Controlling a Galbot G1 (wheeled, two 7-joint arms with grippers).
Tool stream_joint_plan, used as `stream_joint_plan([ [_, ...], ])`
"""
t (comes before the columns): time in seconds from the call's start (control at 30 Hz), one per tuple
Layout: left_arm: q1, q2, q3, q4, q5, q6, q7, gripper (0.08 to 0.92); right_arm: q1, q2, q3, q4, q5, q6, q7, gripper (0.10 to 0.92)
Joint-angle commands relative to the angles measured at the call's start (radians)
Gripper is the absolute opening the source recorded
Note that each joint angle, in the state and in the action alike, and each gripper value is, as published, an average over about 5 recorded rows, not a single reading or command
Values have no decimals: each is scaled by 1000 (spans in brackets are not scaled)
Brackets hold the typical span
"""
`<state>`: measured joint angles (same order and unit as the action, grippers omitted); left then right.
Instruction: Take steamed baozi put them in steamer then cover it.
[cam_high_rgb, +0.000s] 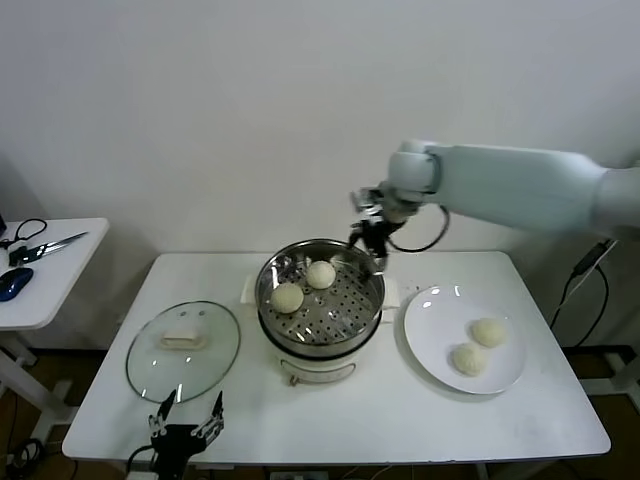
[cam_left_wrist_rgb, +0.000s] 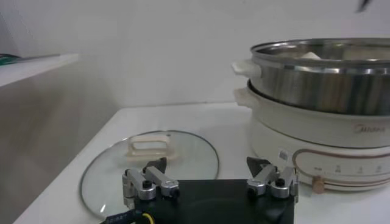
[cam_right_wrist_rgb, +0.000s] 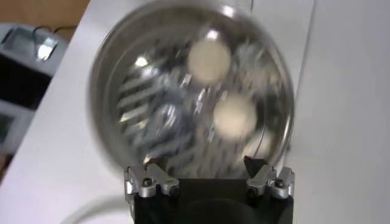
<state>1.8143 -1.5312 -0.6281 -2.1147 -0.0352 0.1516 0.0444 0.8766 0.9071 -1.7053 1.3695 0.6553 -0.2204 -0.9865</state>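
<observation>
The left gripper is closest to the camera, parked at the front edge of the table with its jaws apart and empty. The cover lies flat on the table just ahead of it.

The right gripper hangs above the far rim of the steamer, also with its jaws apart and holding nothing. In the right wrist view, two steamed baozi lie directly below this gripper on the perforated floor, close together but not touching.

I count four baozi in total: two in the steamer and two on the white plate, which stands to the right of the right gripper and nearer to the robot. There is one steamer, one cover and one plate.

I judge that the task is about half done, and the step in hand is to fetch the third bun. The next move asks the right gripper to travel over the plate, come down on one bun and close gently, because the buns look soft. The cover comes last.
</observation>
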Motion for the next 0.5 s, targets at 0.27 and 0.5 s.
stream_joint_plan([
  [0.27,-2,-2,0,-3,0,4,2,823,-306,-450,89,89,-302,-8,21,823],
  [0.5,4,-5,-2,-3,0,1,3,823,-482,-427,224,33,-351,-39,64,823],
])
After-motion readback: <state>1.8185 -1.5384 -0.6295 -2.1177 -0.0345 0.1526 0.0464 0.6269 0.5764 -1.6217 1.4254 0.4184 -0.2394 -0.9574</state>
